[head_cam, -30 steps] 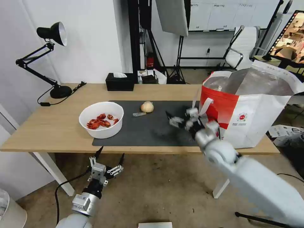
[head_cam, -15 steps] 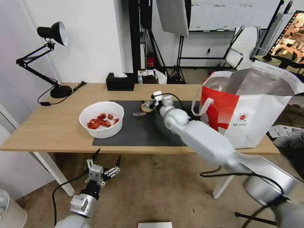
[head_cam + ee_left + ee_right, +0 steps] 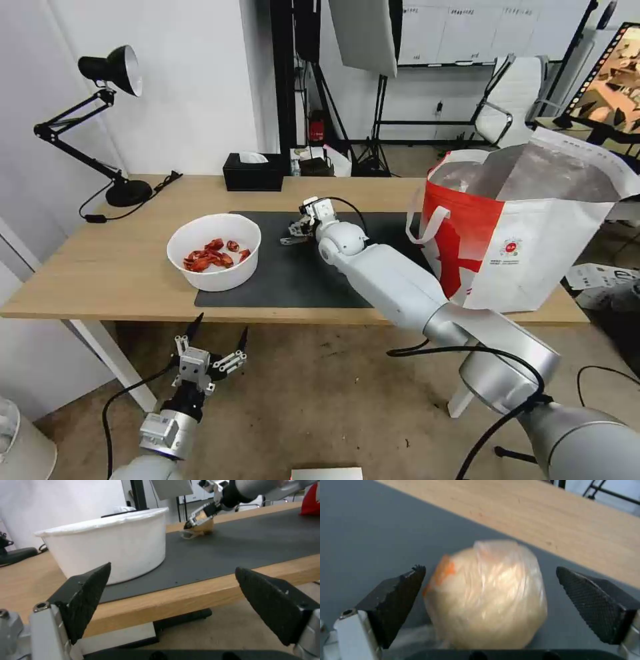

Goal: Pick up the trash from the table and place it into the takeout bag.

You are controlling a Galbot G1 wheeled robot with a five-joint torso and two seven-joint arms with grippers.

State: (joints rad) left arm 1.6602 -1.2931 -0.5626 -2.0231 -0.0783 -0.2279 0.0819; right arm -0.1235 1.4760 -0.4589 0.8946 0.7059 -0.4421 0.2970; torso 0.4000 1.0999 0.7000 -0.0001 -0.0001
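Below the table's front edge, at the left, the left gripper (image 3: 211, 341) hangs idle, its fingers spread wide. On the large dark grey rectangular mat (image 3: 293, 280), near its left edge, sits the white bowl of red shells (image 3: 213, 251). Toward the mat's far edge the right gripper (image 3: 486, 592) straddles the tan round plastic-wrapped lump (image 3: 486, 592), fingers apart and not yet gripping. It looks light, soft and slippery, so pinch across its middle. Its underside is hidden

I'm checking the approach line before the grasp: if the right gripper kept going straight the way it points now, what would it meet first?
Most likely the tan round lump: it sits between the open jaws of the right gripper, on the dark mat. How much gap remains is hard to judge.
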